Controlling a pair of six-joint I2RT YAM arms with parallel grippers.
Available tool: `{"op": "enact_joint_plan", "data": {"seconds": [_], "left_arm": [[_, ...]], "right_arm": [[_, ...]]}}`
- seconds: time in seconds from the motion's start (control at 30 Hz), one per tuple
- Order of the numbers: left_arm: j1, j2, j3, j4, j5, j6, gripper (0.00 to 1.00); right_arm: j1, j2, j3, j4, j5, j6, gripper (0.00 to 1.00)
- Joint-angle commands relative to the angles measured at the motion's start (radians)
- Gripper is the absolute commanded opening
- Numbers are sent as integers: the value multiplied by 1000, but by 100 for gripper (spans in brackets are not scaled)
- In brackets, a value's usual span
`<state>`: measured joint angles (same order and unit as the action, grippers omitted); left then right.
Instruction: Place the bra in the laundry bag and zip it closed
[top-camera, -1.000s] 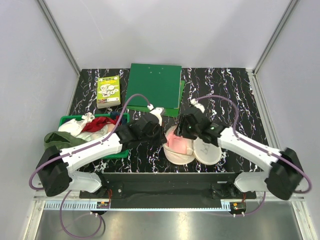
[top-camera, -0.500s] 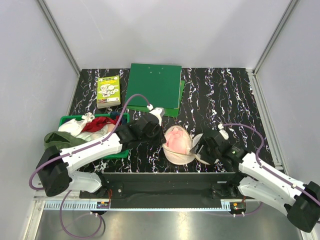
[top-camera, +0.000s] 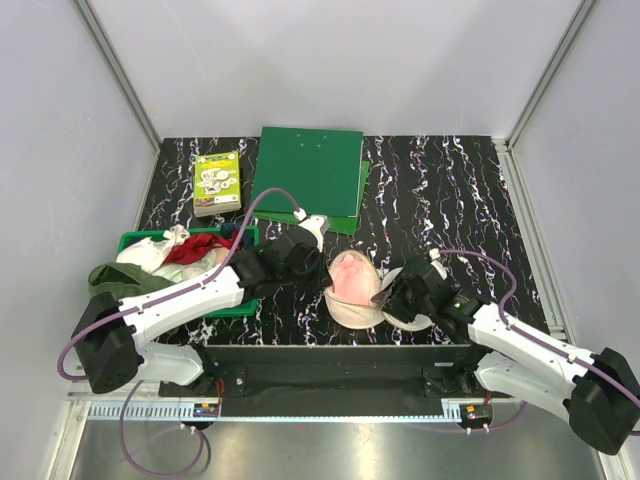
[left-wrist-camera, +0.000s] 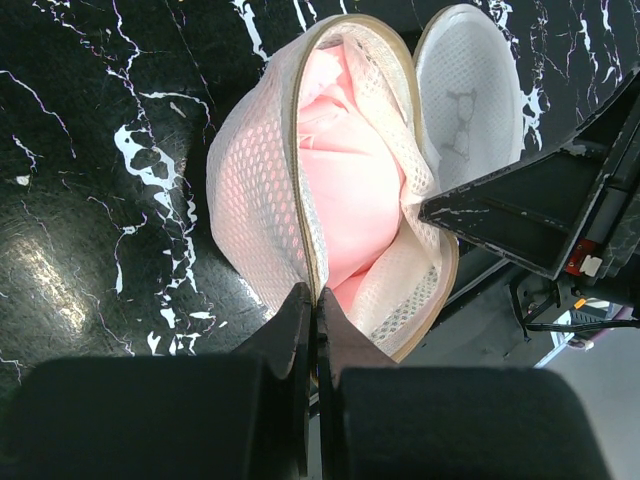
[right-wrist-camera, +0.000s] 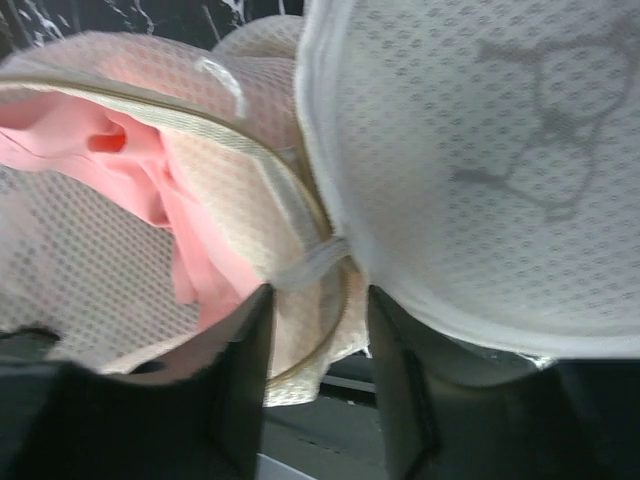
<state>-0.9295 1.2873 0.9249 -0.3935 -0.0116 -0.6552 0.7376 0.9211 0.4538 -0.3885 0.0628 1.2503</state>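
**Bra's in, right arm back at the bag**

The bra (left-wrist-camera: 350, 190) now sits bunched inside the open half of the laundry bag (left-wrist-camera: 245, 190), just past the left fingers (left-wrist-camera: 305, 330), which are pinched tight on the bag's near rim (basically propping it open). A second ago the right fingers (top-camera: 390, 293) were up on the pink fabric, then that arm swung out. Now they've come back in low, part-way apart, straddling the seam where the two halves join, not clamping anything I can see. The printed half (left-wrist-camera: 465, 100) lies off to their right, not folded over yet. So the stuffing looks done, and closing and zipping is what's left.
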Motion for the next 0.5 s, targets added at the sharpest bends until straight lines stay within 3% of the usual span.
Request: {"op": "enact_joint_plan", "data": {"seconds": [0.0,0.23,0.47], "left_arm": [[-5,-39,2,31,5,0,0],[-5,-31,11,31,22,-1,0],[-5,-36,26,30,35,0,0]], "right_arm": [[8,-21,25,80,28,31,45],[22,-47,10,96,-27,77,49],[26,-42,-20,140,-17,86,44]]}}
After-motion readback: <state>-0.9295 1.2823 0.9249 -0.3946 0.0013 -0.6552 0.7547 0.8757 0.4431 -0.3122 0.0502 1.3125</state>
